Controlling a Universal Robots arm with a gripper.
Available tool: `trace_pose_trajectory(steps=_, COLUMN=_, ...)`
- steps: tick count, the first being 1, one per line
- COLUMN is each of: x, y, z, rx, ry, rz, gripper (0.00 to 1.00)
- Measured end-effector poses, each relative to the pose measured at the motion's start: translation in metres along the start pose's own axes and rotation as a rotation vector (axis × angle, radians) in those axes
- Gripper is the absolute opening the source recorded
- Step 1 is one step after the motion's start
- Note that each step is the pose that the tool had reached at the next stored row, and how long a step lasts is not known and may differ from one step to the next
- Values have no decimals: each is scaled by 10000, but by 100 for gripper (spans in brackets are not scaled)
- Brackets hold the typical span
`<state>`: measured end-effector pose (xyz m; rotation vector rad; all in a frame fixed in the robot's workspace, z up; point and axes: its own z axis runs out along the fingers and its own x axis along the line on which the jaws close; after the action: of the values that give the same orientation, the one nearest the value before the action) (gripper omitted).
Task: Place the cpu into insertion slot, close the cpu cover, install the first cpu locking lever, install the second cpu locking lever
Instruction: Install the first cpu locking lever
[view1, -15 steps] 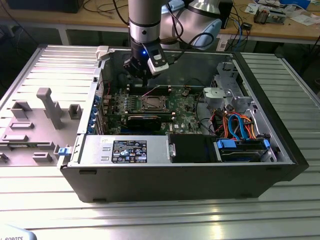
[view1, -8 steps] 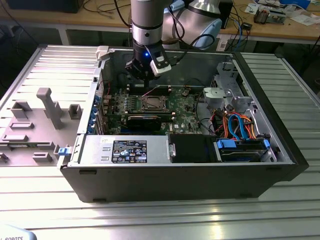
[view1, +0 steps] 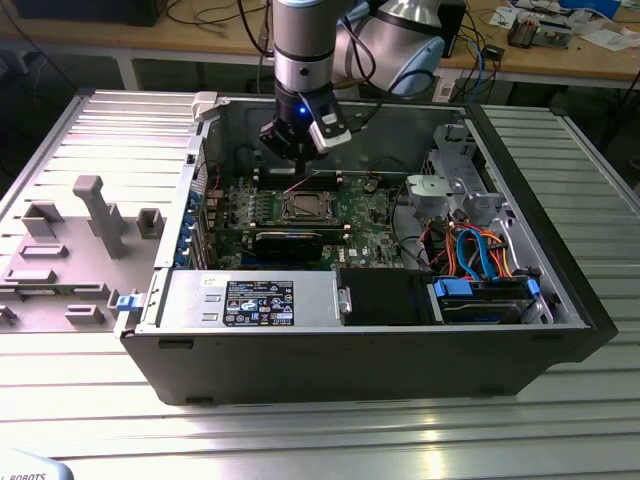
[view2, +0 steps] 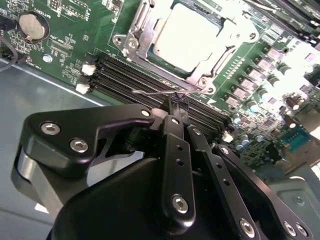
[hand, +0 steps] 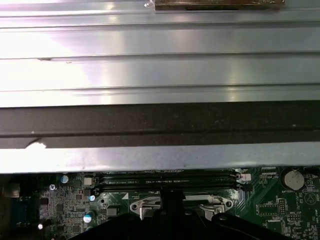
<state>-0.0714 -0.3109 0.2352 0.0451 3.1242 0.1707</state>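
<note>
Computer case, cover off, on a ribbed metal desk (view1: 330, 430): in the second wrist view the black claw (view2: 176, 102) is clenched, its tips pinched together on a thin wire locking lever (view2: 150, 93), whose long axis runs alongside the dark memory slots (view2: 135, 77) just past the fingertips. Beyond the slots the cpu (view2: 192, 32) lies flat in the insertion slot, silvery top facing up and its edges square with the socket. The cpu cover (view2: 134, 40) is folded down over its edges, with the metal top showing through the square cut-out. A coin battery (view2: 33, 25) sits on the green board well away from the socket. In the exterior view, nearest the camera, a silvery power supply (view1: 250, 298) lies along the case's front wall. Behind it a long black graphics card (view1: 300, 243) lies crosswise at 6 o'clock from the insertion slot (view1: 305, 207). A tangle of blue and orange cables (view1: 480, 255) fills the drive bay at 3 o'clock, and a grey plastic shroud (view1: 90, 220) rests on the desk outside the case at 9 o'clock. The arm (view1: 300, 50) drops almost straight down from 12 o'clock, its wrist upright, with the claw low over the board at the socket's far edge.
</note>
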Motion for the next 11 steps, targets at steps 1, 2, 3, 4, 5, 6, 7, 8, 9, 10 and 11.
trace_pose_trajectory(steps=1, x=-15, y=0, z=11, rx=2, ry=2, rz=0, gripper=11)
trace_pose_trajectory(steps=2, x=-27, y=0, z=18, rx=2, ry=2, rz=0, gripper=11)
trace_pose_trajectory(steps=3, x=-41, y=2, z=27, rx=2, ry=2, rz=-1, gripper=11)
trace_pose_trajectory(steps=4, x=-53, y=3, z=34, rx=3, ry=2, rz=-1, gripper=11)
trace_pose_trajectory(steps=5, x=-64, y=4, z=40, rx=2, ry=2, rz=-2, gripper=11)
trace_pose_trajectory(steps=6, x=-76, y=6, z=46, rx=1, ry=1, rz=-3, gripper=11)
trace_pose_trajectory(steps=7, x=-89, y=7, z=51, rx=0, ry=1, rz=-3, gripper=11)
trace_pose_trajectory(steps=8, x=-102, y=9, z=58, rx=0, ry=1, rz=-3, gripper=11)
trace_pose_trajectory(steps=9, x=-114, y=10, z=63, rx=1, ry=1, rz=-3, gripper=11)
trace_pose_trajectory(steps=10, x=-127, y=10, z=69, rx=2, ry=2, rz=-3, gripper=11)
trace_pose_trajectory(steps=11, x=-153, y=9, z=82, rx=2, ry=2, rz=-2, gripper=11)
